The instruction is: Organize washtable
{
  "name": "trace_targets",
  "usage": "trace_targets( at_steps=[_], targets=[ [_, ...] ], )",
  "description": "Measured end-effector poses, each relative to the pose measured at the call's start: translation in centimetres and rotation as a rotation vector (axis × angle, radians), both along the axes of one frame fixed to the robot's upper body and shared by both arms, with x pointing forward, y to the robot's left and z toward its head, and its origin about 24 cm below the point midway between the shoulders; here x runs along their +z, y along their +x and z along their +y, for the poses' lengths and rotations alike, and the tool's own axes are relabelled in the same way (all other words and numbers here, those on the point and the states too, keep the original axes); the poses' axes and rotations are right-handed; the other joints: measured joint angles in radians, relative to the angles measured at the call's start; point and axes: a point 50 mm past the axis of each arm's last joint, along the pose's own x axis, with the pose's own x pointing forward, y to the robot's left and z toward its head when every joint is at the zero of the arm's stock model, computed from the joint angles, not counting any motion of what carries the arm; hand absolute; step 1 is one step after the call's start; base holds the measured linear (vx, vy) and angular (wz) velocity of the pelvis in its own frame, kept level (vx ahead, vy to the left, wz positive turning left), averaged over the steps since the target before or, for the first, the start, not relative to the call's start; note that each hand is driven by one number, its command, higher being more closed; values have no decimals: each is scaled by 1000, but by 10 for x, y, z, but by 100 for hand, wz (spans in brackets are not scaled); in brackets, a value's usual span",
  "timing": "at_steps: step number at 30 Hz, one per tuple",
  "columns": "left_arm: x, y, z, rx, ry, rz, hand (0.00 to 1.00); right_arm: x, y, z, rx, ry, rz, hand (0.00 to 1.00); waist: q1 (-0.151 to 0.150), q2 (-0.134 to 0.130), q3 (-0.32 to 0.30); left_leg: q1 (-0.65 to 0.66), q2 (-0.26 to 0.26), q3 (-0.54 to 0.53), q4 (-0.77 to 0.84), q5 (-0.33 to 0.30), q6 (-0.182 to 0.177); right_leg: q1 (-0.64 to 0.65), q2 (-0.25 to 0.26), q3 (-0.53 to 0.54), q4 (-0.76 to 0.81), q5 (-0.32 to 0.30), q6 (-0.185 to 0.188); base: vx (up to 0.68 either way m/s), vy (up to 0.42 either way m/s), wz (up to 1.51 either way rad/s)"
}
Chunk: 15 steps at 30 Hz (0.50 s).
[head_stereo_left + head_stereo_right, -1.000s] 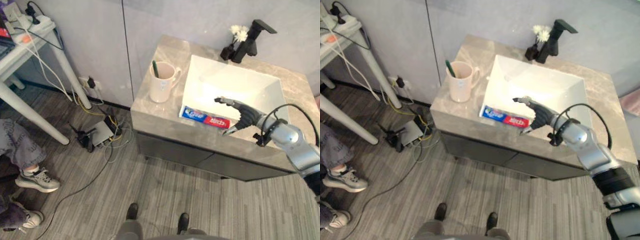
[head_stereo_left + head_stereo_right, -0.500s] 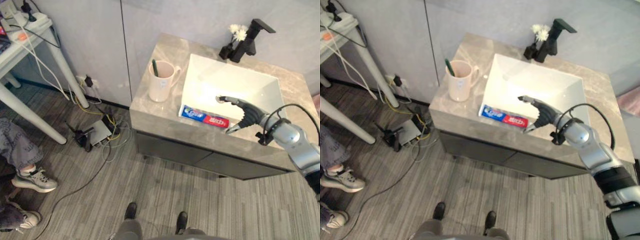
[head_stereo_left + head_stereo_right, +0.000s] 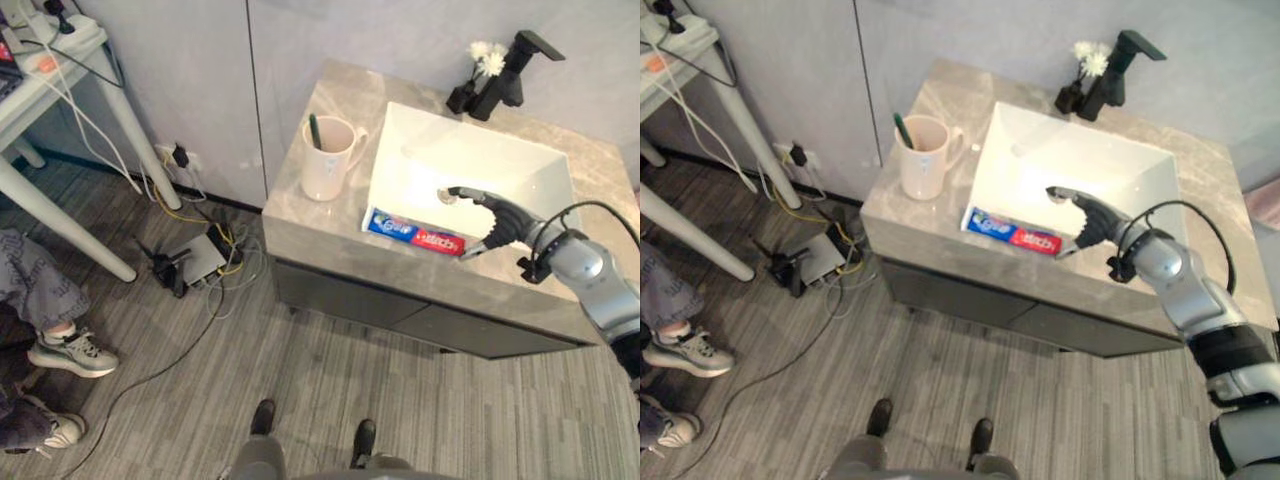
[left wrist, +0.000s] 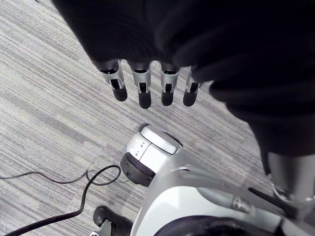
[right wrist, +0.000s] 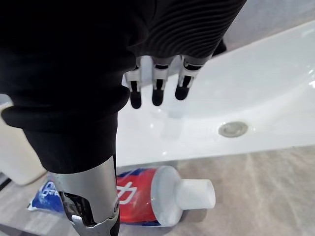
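right hand [image 3: 498, 222]: fingers loose, holding nothing, over cap end of toothpaste tube [image 3: 414, 234], as before
toothpaste tube: flat on counter [image 3: 320, 226], unmoved
left hand [image 4: 143, 87]: fingers straight, above floor [image 4: 44, 98]

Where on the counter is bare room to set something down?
The counter strip right of the sink is bare, and so is the corner behind the mug. The front rim is crowded: toothpaste lies there, the right hand by its cap end. Faucet and vase fill the back.
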Motion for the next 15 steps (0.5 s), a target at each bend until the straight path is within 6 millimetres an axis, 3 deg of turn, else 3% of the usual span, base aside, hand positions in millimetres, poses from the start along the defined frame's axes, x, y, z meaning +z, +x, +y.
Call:
trace_targets(
  at_steps=[15],
  targets=[
    [2, 17, 5, 11, 25, -48, 0, 9, 7, 11, 28, 28, -38, 0, 3, -23, 67, -38, 1, -14, 1, 6, 0, -29, 3, -7, -1, 2, -3, 0, -1, 2]
  ],
)
